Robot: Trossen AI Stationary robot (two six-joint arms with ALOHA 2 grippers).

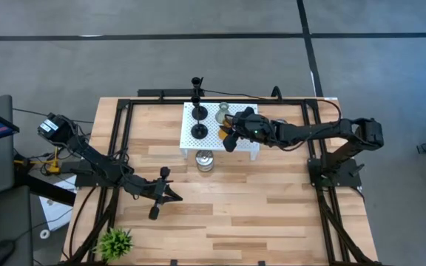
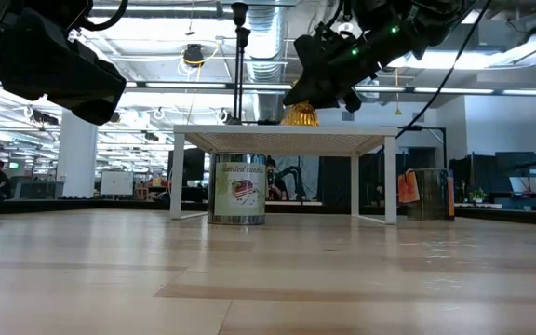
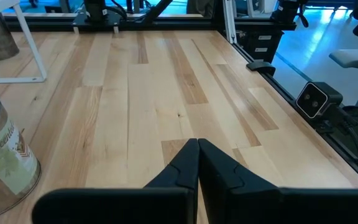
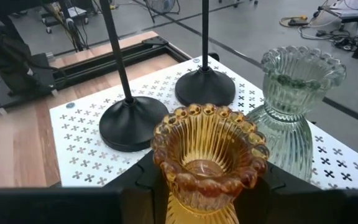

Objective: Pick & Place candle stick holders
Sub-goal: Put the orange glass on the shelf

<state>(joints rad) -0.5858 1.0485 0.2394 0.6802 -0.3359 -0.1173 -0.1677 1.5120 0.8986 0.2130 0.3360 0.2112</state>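
A white perforated stand (image 1: 242,148) holds two black candle stick holders with disc bases (image 4: 132,121) (image 4: 205,87) and slim upright stems, and a squat pale-green glass holder (image 4: 294,106), all resting on their bases. My right gripper (image 1: 231,135) is over the stand, shut on the amber-orange glass holder (image 4: 207,155). My left gripper (image 1: 161,193) is shut and empty, low over the table's near left part. My right gripper pinches the amber holder's narrow lower body (image 4: 173,199), below its beaded rim, between its two fingers (image 4: 143,177). The fingers come slanting down from the table's right side. The holder stands upright, its bottom (image 2: 299,121) at the stand's top; whether it rests there I cannot tell.
A labelled tin can (image 2: 238,189) stands on the table just in front of the stand's near edge; it also shows in the left wrist view (image 3: 2,155). A small green plant (image 1: 115,241) sits at the near left corner. Bare wooden tabletop (image 1: 272,214) lies in the near half.
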